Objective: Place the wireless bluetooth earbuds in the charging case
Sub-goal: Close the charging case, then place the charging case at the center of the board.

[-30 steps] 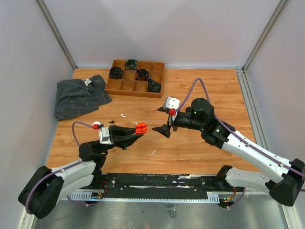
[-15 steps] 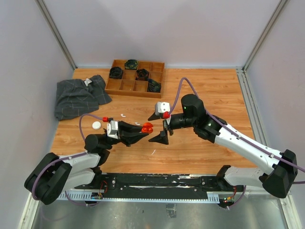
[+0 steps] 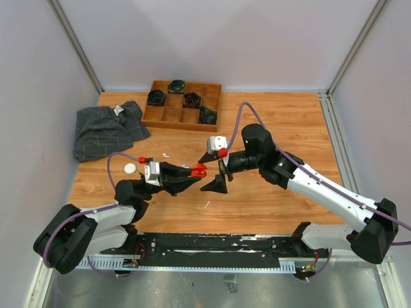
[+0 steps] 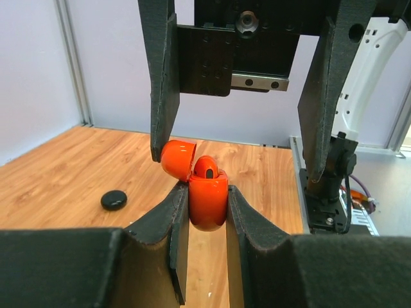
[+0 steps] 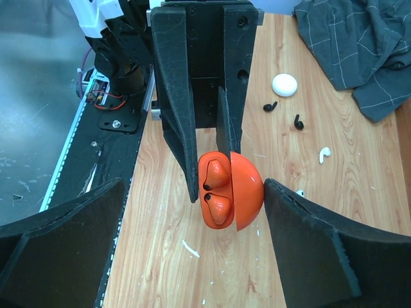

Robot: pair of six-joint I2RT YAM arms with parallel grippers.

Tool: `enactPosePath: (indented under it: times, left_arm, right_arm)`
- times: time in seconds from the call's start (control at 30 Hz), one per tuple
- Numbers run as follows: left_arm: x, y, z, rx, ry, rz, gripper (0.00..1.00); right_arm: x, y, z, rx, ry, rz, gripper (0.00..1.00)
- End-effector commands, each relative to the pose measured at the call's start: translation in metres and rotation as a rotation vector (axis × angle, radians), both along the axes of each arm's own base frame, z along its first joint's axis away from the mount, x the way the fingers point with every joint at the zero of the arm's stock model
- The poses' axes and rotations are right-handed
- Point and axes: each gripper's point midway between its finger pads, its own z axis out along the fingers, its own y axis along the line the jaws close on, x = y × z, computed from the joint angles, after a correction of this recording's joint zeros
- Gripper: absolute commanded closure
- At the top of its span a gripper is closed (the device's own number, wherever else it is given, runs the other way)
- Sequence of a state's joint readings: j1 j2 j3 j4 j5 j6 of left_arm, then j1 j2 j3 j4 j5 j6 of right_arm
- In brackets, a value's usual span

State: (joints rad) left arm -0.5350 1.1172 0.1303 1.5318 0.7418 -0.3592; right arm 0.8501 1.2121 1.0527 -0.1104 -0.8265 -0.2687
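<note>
My left gripper (image 3: pixel 192 173) is shut on an orange-red charging case (image 3: pixel 198 170) and holds it above the table with its lid (image 4: pixel 178 159) swung open. In the right wrist view two orange-red earbuds (image 5: pixel 217 174) sit side by side in the case (image 5: pixel 215 215). My right gripper (image 3: pixel 213 172) is open wide, its jaws astride the case. One of its fingers (image 4: pixel 162 115) stands against the outer side of the lid; I cannot tell if it touches. The case (image 4: pixel 207 199) is pinched between my left fingers (image 4: pixel 160 224).
A white round case (image 3: pixel 130 168), two black earbuds (image 5: pixel 270 106) and a white earbud (image 5: pixel 324 154) lie on the table to the left. A black puck (image 4: pixel 114 199) lies nearby. A wooden tray (image 3: pixel 168 115) with dark cases and a grey cloth (image 3: pixel 106 128) are at the back left.
The right gripper has swung left and come around the held case. The left gripper has moved slightly right with the case. Little has moved in the last half second.
</note>
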Motion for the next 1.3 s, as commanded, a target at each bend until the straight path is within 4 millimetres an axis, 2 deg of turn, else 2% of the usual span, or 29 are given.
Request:
enactPosePath:
  times: [0.0, 0.3, 0.47, 0.6, 0.8, 1.03, 1.27]
  left_arm:
    - [0.013, 0.01, 0.025, -0.09, -0.086, 0.111, 1.0]
    - [0.041, 0.008, -0.003, -0.028, 0.102, 0.193, 1.0]
    - [0.059, 0.004, -0.022, 0.015, 0.255, 0.227, 1.0]
    - [0.081, 0.0, -0.043, 0.066, 0.443, 0.279, 1.0]
    - [0.111, -0.009, -0.071, 0.117, 0.708, 0.345, 1.0]
    - [0.133, -0.034, -0.106, 0.173, 0.971, 0.311, 0.96]
    - [0.156, -0.063, -0.141, 0.199, 1.179, 0.257, 0.93]
  right_arm:
    - [-0.006, -0.006, 0.01, 0.004, -0.009, 0.015, 0.11]
    - [0.0, -0.017, 0.007, -0.031, -0.036, -0.055, 0.11]
    - [0.036, -0.035, -0.003, -0.086, -0.066, -0.314, 0.09]
    - [0.071, -0.064, -0.019, -0.141, -0.072, -0.602, 0.09]
    - [0.1, -0.108, -0.048, -0.181, -0.03, -0.922, 0.07]
    - [0.109, -0.133, -0.066, -0.182, 0.022, -1.085, 0.06]
    - [0.112, -0.14, -0.077, -0.201, 0.037, -1.115, 0.06]
